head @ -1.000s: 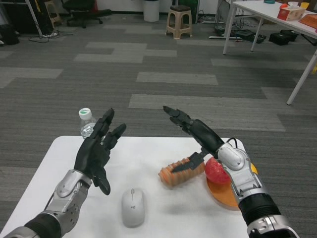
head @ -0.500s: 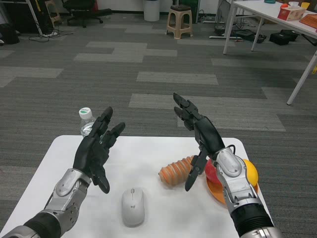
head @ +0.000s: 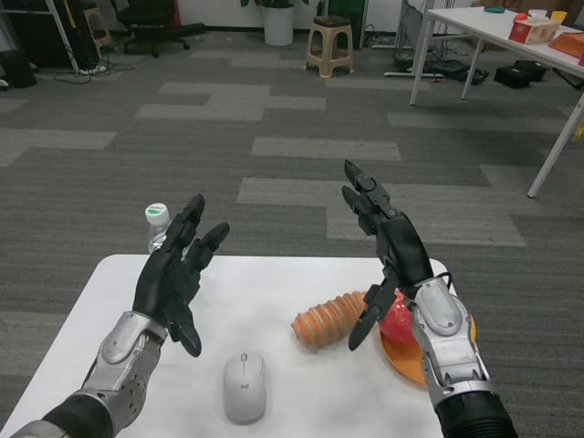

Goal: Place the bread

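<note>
Both hands are raised above the white table (head: 274, 274), fingers spread, holding nothing. The left hand (head: 173, 278) hangs over the table's left half, palm inward. The right hand (head: 388, 242) is up over the right side, thumb pointing down. The bread (head: 330, 319), a ridged orange loaf, lies on the table just below and inboard of the right hand, touched by neither. An orange plate (head: 411, 356) with a red fruit (head: 400, 319) sits under the right wrist. A grey mouse (head: 245, 388) lies below the left hand; a water bottle (head: 158, 226) stands behind it.

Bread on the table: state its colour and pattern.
The bread is orange-brown with ridged bands across it, shown in the head view.
</note>
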Controlling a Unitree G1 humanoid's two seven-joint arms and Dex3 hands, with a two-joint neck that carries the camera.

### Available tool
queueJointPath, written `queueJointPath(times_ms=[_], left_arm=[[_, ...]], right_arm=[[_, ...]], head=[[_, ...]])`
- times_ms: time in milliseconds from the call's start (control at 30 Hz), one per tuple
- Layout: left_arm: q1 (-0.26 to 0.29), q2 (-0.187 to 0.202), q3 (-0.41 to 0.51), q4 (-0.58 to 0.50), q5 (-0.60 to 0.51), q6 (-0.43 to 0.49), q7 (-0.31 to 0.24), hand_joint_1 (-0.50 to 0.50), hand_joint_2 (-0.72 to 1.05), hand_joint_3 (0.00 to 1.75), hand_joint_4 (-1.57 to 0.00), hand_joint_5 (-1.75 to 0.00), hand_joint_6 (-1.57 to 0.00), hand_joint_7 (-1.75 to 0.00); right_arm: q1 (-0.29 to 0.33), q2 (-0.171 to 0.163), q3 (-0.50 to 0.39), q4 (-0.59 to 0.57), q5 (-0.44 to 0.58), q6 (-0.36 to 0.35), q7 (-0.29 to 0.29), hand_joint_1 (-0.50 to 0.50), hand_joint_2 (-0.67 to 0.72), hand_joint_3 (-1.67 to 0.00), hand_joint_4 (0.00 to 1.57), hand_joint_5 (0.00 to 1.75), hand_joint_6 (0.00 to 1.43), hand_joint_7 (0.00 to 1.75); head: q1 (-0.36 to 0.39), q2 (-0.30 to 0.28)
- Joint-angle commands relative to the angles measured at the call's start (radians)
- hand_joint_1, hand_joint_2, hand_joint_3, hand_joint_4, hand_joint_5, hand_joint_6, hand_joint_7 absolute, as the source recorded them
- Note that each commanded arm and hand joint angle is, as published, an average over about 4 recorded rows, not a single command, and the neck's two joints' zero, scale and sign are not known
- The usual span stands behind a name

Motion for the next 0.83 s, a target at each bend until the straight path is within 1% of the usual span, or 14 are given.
queueJointPath(times_ms=[33,100,167,233,833], left_arm=[[0.004,0.006,0.015,-0.014,0.007,-0.008,0.0,0.5,-0.64,0.09,0.0,-0.51,0.0,0.0],[0.004,0.005,0.023,-0.022,0.011,-0.009,0.0,0.5,-0.68,0.09,0.0,-0.51,0.0,0.0],[0.004,0.001,0.033,-0.031,0.019,-0.009,0.0,0.5,-0.68,0.09,0.0,-0.51,0.0,0.0],[0.004,0.0,0.039,-0.039,0.028,-0.008,0.001,0.5,-0.64,0.09,0.0,-0.51,0.0,0.0],[0.005,-0.008,0.052,-0.055,0.042,-0.008,0.002,0.5,-0.64,0.09,0.0,-0.51,0.0,0.0]], right_arm=[[0.029,0.004,-0.011,-0.038,0.017,-0.005,-0.011,-0.27,0.72,0.0,0.0,0.0,0.0,0.0],[0.04,0.009,-0.008,-0.043,0.03,-0.025,-0.027,-0.29,0.72,0.0,0.0,0.0,0.0,0.0],[0.048,0.013,-0.005,-0.045,0.041,-0.043,-0.047,-0.29,0.72,0.0,0.0,0.0,0.0,0.0],[0.053,0.015,-0.001,-0.049,0.047,-0.048,-0.057,-0.29,0.72,0.0,0.0,0.0,0.0,0.0],[0.062,0.021,0.017,-0.057,0.052,-0.05,-0.059,-0.29,0.72,0.0,0.0,0.0,0.0,0.0]], head=[[-0.004,0.002],[-0.005,0.002],[-0.002,0.005],[0.0,0.008],[0.009,0.014]])
